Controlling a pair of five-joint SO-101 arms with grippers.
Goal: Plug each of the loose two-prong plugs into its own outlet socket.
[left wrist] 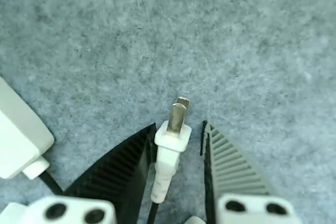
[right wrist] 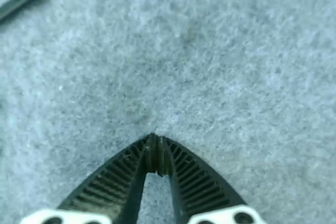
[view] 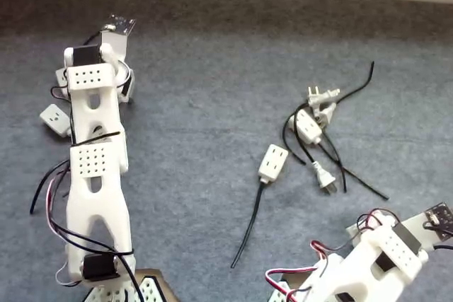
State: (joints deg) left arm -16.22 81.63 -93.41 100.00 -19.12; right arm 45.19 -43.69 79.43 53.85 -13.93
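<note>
**Ana:** High view first. What lies on the grey tabletop (view: 212,68)?

**Ben:** A white middle socket (view: 272,163) with a long black cord lies about in the middle. I will tell every place from it.

**Ana:** What is close to it?

**Ben:** A loose plug (view: 325,177) lies just beside it, on the side of the right arm (view: 375,259). A heap (view: 311,114) of white plugs, a socket and black cords lies near it too, on the side away from the arms' bases.

**Ana:** And far from it?

**Ben:** A small socket (view: 53,117) lies well apart from it, right next to the left arm (view: 95,153).

**Ana:** What about the left pincer (left wrist: 178,127)?

**Ben:** It is open a little. A white two-prong plug (left wrist: 169,145) sits between its fingers, with the prongs pointing out. The plug touches the black finger (left wrist: 126,166). There is a thin gap to the grey finger (left wrist: 231,161). A white block (left wrist: 18,129) with a cord lies near the black finger.

**Ana:** And the right pincer (right wrist: 156,139)?

**Ben:** It is closed. Its tips touch and nothing is in it. It hangs over bare tabletop. A black cord end (right wrist: 21,1) lies a bit away from it.
</note>
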